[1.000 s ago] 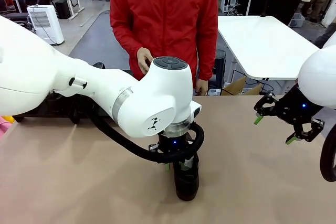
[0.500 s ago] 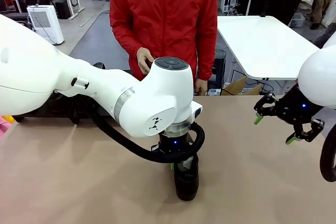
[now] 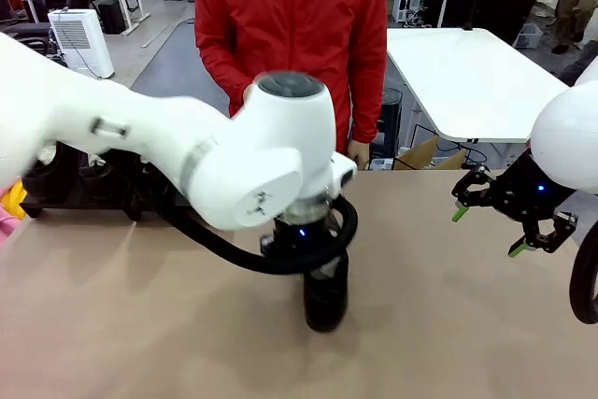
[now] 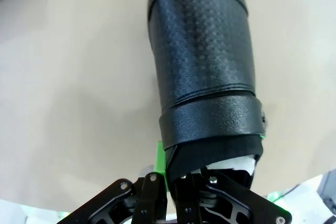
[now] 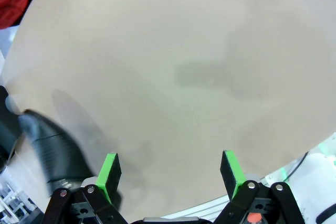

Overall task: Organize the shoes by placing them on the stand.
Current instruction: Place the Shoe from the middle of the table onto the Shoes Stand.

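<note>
Downward over mid-worktop, the left tool pinches a shoe heel; the right tool hovers, gaping, empty.

White rounded arms, black cable, black green-padded tool

Even, bright indoor light from overhead. The left arm is smeared by motion blur in the front view. On the table soft grey shadows lie. The shoe shows dull sheen on its textured leather; wrist views bend at the edges.
</note>
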